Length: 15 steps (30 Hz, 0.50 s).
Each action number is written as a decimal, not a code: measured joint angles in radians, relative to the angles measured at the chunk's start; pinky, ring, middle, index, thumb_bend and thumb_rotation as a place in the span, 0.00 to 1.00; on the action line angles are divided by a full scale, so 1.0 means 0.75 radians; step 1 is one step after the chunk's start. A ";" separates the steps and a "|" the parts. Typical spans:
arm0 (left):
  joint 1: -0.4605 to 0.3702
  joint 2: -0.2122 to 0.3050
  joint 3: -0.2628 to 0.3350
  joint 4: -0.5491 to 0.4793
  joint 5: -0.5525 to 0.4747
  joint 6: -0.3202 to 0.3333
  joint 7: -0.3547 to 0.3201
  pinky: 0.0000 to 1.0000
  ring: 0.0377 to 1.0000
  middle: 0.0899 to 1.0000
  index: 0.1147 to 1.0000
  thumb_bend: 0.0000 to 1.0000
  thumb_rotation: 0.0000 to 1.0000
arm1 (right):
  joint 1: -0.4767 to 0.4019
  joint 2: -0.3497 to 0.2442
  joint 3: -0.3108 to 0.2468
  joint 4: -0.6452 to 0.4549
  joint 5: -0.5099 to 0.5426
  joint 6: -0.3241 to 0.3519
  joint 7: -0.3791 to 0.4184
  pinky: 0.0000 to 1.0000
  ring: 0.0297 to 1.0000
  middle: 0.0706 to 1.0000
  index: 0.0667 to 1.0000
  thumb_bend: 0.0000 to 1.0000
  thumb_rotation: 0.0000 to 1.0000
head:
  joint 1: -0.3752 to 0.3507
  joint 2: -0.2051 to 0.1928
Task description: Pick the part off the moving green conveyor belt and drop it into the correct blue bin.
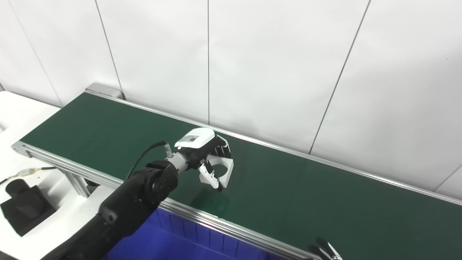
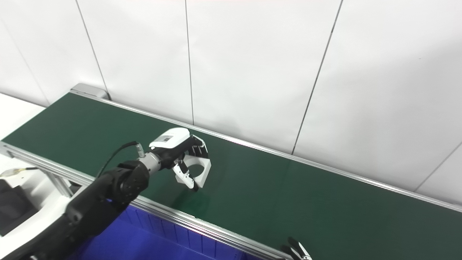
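Right now the white part [image 1: 221, 167] is in the left robot hand [image 1: 205, 159], and it looks lifted a little above the green conveyor belt [image 1: 306, 195], because a dark shadow sits on the belt just under it. The part has a round hole in it. The fingers [image 1: 211, 176] curl around its front edge, and the white back of the robot hand sits over its top, so the left robot hand is holding the part tight. I think the picking-up step is done or nearly done, and the carrying step comes next. The next move, I guess, is to swing the part back over the silver rail of the belt and down toward the blue bin [image 1: 173, 242], which sits just below the near side of the belt, under the black arm. The robot hand should let go only when the part is right over the bin. Only the dark fingertips of the right robot hand [image 1: 325, 250] peek in at the bottom edge, far from the part, and I cannot tell if it is released or clenched. A white worktop [image 1: 21, 119] sits off to the left.
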<state>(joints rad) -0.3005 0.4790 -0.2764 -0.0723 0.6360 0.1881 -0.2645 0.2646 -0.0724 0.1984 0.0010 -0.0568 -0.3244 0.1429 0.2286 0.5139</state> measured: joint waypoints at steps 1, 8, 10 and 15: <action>0.016 0.001 0.014 -0.051 0.000 0.012 -0.011 0.35 0.39 0.42 0.44 0.50 0.00 | 0.003 0.000 0.001 -0.004 0.000 0.000 0.000 0.57 0.70 0.81 0.88 0.57 0.71 | 0.000 0.000; 0.157 0.001 0.111 -0.338 -0.043 0.048 -0.091 0.33 0.37 0.40 0.45 0.50 0.00 | 0.022 0.000 0.001 -0.049 -0.001 0.001 0.000 0.57 0.70 0.81 0.88 0.56 0.70 | -0.022 0.037; 0.195 0.000 0.137 -0.406 -0.069 0.048 -0.100 0.33 0.36 0.39 0.45 0.50 0.00 | 0.026 0.000 0.002 -0.059 -0.001 0.001 0.000 0.58 0.70 0.81 0.88 0.55 0.69 | -0.027 0.045; 0.310 -0.007 0.219 -0.559 -0.135 0.063 -0.122 0.29 0.35 0.39 0.45 0.50 0.00 | 0.040 0.000 0.003 -0.076 0.000 0.002 0.001 0.58 0.70 0.81 0.88 0.55 0.67 | -0.047 0.080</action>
<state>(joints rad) -0.0679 0.4737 -0.1118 -0.4919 0.5351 0.2357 -0.3562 0.2949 -0.0725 0.2006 -0.0564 -0.0567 -0.3230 0.1438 0.1933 0.5736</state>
